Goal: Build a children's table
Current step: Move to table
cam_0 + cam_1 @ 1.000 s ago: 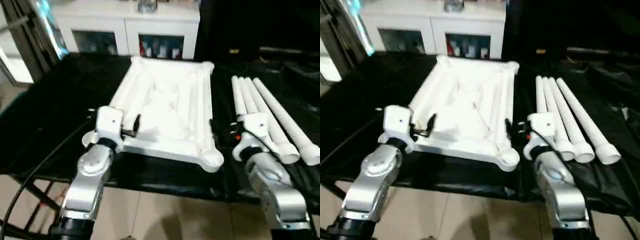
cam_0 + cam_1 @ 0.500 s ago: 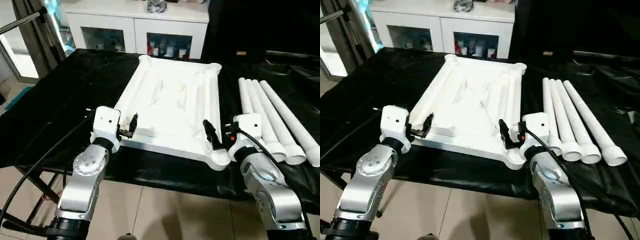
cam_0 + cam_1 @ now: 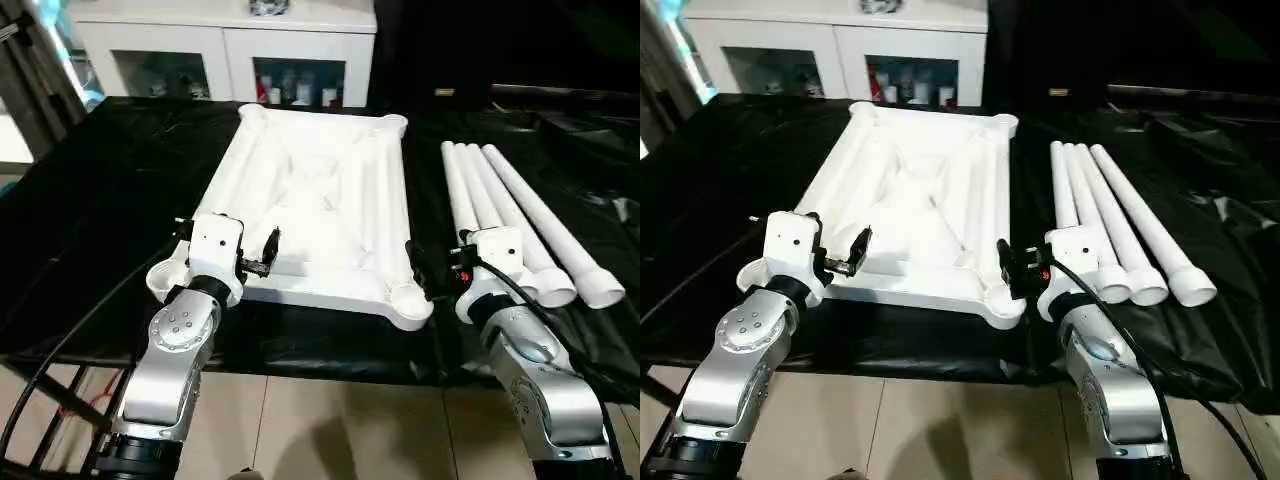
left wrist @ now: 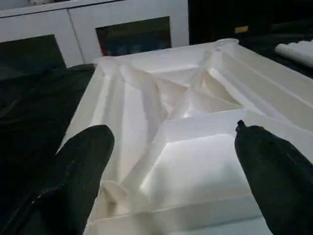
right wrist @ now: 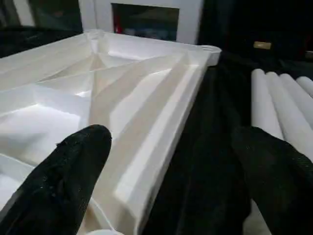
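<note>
1. Looking down over both silver forearms, I see the table top (image 3: 318, 215) lying upside down on the black-covered worktop (image 3: 110, 190), its ribbed, X-braced underside facing up; round sockets sit at its corners, the near right one (image 3: 409, 297) closest to my right arm.
2. The four legs (image 3: 520, 220) lie side by side on the worktop to the right of the top, apart from it; their wider ends point toward me and they fan out slightly.
3. My left hand (image 3: 262, 255) hangs at the near left edge of the top; its two black fingers are spread wide and grip nothing; in the left wrist view the fingers (image 4: 80, 171) stand well apart with the ribbed underside between them.
4. My right hand (image 3: 1006, 268) sits at the near right corner of the top, between it and the legs; it too is released and holding nothing; in the right wrist view one finger (image 5: 63, 171) lies over the top's edge, the other toward the legs.
5. Beyond the worktop stands a white cabinet (image 3: 220, 60) with glass doors; small items show behind the glass, too small for me to make out.
</note>
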Motion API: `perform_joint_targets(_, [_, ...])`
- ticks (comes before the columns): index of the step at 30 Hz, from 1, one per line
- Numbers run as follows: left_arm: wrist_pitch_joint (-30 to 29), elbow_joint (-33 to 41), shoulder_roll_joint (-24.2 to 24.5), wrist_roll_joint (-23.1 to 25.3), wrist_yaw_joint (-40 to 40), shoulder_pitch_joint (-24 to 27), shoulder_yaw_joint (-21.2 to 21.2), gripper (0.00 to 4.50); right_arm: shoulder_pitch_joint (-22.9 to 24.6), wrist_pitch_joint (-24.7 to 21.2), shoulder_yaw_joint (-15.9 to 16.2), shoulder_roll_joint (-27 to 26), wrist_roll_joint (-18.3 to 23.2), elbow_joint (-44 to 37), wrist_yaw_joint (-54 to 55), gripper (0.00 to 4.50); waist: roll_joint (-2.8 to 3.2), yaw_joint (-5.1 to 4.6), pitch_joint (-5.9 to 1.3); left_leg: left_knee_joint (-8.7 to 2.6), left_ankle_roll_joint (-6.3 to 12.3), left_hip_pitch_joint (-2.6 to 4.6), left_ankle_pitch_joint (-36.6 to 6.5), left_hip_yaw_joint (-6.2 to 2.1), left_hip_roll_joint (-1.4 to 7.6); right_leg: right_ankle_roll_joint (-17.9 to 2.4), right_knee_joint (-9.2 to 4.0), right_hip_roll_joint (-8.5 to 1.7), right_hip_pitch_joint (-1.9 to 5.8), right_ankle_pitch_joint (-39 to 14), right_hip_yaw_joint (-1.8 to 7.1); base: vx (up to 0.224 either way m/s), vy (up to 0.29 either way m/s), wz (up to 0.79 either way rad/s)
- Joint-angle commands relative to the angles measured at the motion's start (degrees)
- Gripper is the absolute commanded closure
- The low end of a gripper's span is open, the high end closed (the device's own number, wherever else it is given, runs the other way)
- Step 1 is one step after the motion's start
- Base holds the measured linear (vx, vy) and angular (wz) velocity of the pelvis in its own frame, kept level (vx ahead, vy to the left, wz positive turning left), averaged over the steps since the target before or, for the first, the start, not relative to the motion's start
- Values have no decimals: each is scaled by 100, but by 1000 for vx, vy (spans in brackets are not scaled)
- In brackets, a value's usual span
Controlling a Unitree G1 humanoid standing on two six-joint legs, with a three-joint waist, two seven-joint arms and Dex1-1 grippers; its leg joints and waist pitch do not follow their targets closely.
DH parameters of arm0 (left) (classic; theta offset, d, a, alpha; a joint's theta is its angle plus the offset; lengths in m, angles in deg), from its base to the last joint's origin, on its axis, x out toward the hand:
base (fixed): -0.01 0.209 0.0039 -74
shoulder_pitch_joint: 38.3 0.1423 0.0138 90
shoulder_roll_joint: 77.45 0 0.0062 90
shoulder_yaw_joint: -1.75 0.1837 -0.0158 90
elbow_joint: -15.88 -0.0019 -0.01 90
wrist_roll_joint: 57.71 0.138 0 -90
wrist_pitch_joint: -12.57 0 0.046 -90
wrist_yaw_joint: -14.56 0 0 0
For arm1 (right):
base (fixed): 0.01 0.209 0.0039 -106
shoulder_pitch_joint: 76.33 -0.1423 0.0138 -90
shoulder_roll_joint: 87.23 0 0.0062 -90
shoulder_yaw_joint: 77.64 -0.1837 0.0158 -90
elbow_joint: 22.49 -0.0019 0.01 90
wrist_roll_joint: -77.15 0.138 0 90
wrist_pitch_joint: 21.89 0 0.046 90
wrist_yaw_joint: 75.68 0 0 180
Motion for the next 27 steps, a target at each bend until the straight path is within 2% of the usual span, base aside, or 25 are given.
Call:
perform_joint_targets(1, [-66, 107, 33, 1, 16, 53, -52, 0, -82, 77, 166, 105, -220, -32, -84, 4, -26, 25, -310, -467, 100, 18, -553, -110, 243, -867, -406, -398, 237, -616, 192, 0, 0, 0])
perform_joint_targets(2, [-69, 113, 32, 4, 21, 59, -51, 0, -76, 88, 202, 114, -246, -41, -102, 4, 7, 23, -324, -511, 1153, -206, -240, -434, 96, -1101, -390, -613, 412, -268, -224, -15, -2, 32])
perform_joint_targets(3, [-72, 116, 31, 5, 22, 62, -50, 0, -68, 68, 179, 74, -205, -45, -90, 4, 19, -4, -327, -460, 1439, -214, -132, -478, 80, -1238, -404, -660, 421, -241, -290, -15, -2, 32])
perform_joint_targets(4, [-72, 116, 31, 5, 22, 62, -50, 0, -68, 68, 179, 74, -205, -45, -90, 4, 51, -3, -352, -417, 1648, -221, 44, -512, 79, -1382, -402, -692, 452, -194, -347, -15, -6, 58])
perform_joint_targets(5, [-75, 120, 29, 7, 24, 64, -53, 0, -72, -10, 78, -19, -75, -38, -48, 4, 76, -4, -360, -367, 1916, -261, 407, -588, 67, -1563, -400, -698, 487, -72, -455, 22, -12, 58])
perform_joint_targets(6, [-75, 122, 31, 9, 24, 66, -54, 0, -81, -33, 45, -37, -46, -27, -34, 4, 58, -35, -347, -322, 1509, -21, 371, -436, 334, -1549, -408, -619, 286, -124, -225, 22, -12, 58])
perform_joint_targets(7, [-75, 124, 33, 8, 22, 69, -57, 0, -87, -42, 35, -39, -41, -20, -38, 4, 77, -16, -313, -388, 1304, -96, 215, -400, 357, -1531, -397, -619, 345, -261, -221, 17, -10, 27])
perform_joint_targets(8, [-75, 126, 35, 7, 18, 73, -58, 0, -91, -45, 33, -36, -41, -15, -45, 4, 71, 91, -305, -480, 697, -11, -604, -307, 379, -1368, -436, -606, 303, -721, -210, 0, 0, 0])
perform_joint_targets(10, [-76, 123, 37, 5, 13, 72, -59, 0, -91, -37, 46, -23, -53, -11, -51, 4, 61, 113, -274, -546, 415, -15, -1017, -267, 358, -1229, -460, -599, 309, -970, -194, 0, 0, 0])
perform_joint_targets(11, [-79, 120, 40, 3, 7, 69, -59, 0, -90, -34, 51, -21, -67, -7, -57, 4, 80, 132, -268, -611, 75, 37, -1479, -226, 372, -999, -500, -607, 274, -1296, -180, 0, 0, 0])
perform_joint_targets(13, [-82, 117, 41, -3, -1, 66, -60, 0, -86, -31, 50, -27, -84, -9, -62, 4, 96, 126, -258, -655, -126, 28, -1720, -221, 364, -822, -514, -621, 275, -1434, -163, 0, 0, 0])
perform_joint_targets(17, [-85, 115, 43, -15, -16, 63, -61, 0, -77, -31, 37, -55, -98, -15, -61, 4, 68, 99, -236, -705, -307, 26, -2159, -245, 334, -509, -585, -653, 274, -1971, -136, 0, 0, 0])
perform_joint_targets(22, [-95, 103, 40, -43, -50, 48, -76, 0, -75, -25, 41, -71, -100, -13, -51, 4, 61, 103, -253, -695, -250, 18, -1965, -226, 316, -471, -594, -645, 258, -1908, -103, 0, 0, 0])
perform_joint_targets(24, [-98, 102, 42, -43, -53, 45, -77, 0, -75, -26, 42, -75, -102, -16, -46, 4, 57, 106, -255, -702, -230, 35, -2017, -218, 312, -457, -590, -641, 273, -1988, -104, 0, 0, 0])
perform_joint_targets(26, [-101, 106, 42, -45, -60, 45, -78, 0, -68, -25, 42, -82, -105, -20, -39, 4, 46, 83, -223, -749, -194, 140, -2661, -225, 297, -257, -688, -636, 302, -2884, -136, 0, 0, 0])
perform_joint_targets(27, [-101, 106, 42, -45, -60, 45, -78, 0, -68, -25, 42, -82, -105, -20, -39, 4, 44, 76, -215, -758, -168, 177, -2780, -217, 289, -218, -715, -619, 306, -3074, -150, 0, 0, 0])
